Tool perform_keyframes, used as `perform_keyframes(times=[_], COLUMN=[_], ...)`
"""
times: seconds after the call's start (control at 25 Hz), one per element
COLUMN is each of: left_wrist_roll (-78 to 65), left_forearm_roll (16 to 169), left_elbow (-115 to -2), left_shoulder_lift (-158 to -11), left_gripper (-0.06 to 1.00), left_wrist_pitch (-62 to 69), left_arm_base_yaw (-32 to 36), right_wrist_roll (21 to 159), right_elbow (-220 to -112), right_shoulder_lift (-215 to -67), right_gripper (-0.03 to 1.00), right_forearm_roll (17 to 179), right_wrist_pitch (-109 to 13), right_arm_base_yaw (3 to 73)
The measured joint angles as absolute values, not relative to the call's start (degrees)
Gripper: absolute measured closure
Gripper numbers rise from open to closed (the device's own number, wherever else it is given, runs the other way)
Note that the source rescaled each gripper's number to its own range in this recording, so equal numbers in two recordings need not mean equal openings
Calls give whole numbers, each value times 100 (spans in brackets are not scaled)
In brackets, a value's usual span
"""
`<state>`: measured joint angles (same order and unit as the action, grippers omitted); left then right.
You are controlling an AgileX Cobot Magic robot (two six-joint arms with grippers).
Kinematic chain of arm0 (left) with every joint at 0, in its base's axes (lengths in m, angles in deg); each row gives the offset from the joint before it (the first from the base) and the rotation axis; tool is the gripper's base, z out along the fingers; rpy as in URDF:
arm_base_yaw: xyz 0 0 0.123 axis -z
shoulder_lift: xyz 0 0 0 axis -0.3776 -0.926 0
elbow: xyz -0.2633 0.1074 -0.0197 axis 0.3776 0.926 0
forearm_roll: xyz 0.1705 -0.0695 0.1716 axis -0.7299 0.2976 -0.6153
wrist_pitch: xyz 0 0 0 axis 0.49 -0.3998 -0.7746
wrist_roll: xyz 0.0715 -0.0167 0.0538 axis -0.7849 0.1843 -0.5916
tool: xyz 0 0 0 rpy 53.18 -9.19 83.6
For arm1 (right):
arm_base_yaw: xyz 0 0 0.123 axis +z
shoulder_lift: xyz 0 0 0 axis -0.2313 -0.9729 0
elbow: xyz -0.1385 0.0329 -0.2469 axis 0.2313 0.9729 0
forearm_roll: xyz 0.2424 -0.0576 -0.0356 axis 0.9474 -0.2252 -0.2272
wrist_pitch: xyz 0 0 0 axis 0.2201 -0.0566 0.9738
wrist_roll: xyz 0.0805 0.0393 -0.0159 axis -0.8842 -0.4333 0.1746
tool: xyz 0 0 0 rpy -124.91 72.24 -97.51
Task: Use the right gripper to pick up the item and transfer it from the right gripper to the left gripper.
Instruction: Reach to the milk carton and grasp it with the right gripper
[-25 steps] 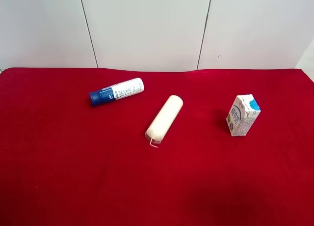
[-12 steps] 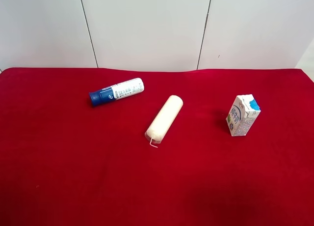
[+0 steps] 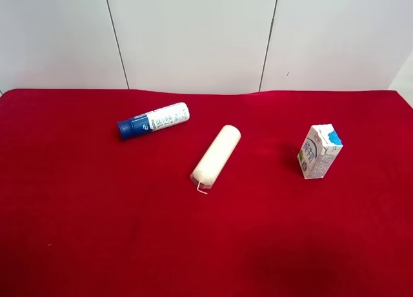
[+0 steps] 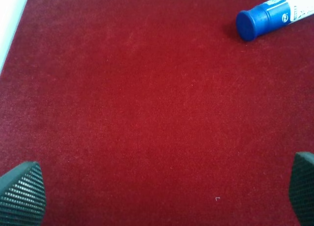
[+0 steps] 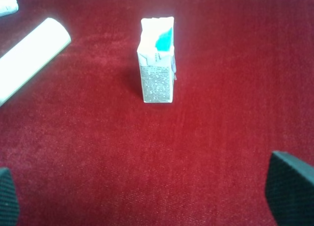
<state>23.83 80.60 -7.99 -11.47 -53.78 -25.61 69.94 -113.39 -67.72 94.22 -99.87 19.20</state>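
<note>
Right end effector (image 5: 149,194) spread wide, empty, hovering short of the milk carton (image 5: 157,71), which stands upright on the table (image 3: 97,232), well apart from the cream roll (image 3: 215,155). I reckon an off-centre close could tip the carton over.

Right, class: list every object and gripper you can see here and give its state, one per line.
Milk carton: standing upright, untouched.
Blue-capped tube: lying on its side, cap on.
Cream roll: lying on its side.
Right gripper: open, empty.
Left gripper: open, empty.
</note>
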Motion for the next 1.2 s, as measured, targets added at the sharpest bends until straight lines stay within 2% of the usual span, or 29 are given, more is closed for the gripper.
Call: perform_keyframes(times=[0.52, 0.64, 1.2], left_wrist_roll=[2383, 2383, 2383], left_forearm_roll=[8060, 8060, 8060], left_elbow=[-799, -799, -799], left_shoulder_lift=[-1147, -1147, -1147], left_gripper=[-6, -6, -6], left_wrist_pitch=[-5378, -5378, -5378], left_arm_base_yaw=[-2561, -2561, -2561], right_wrist_roll=[6992, 6950, 6508], right_elbow=[-11354, -11629, -13778], right_shoulder_lift=[-6772, -7023, -11362], right_gripper=[-3, -3, -3], right_forearm_roll=[9447, 9446, 9280], right_wrist_pitch=[-9990, -10014, -10004], right_arm_base_yaw=[1920, 1920, 1920])
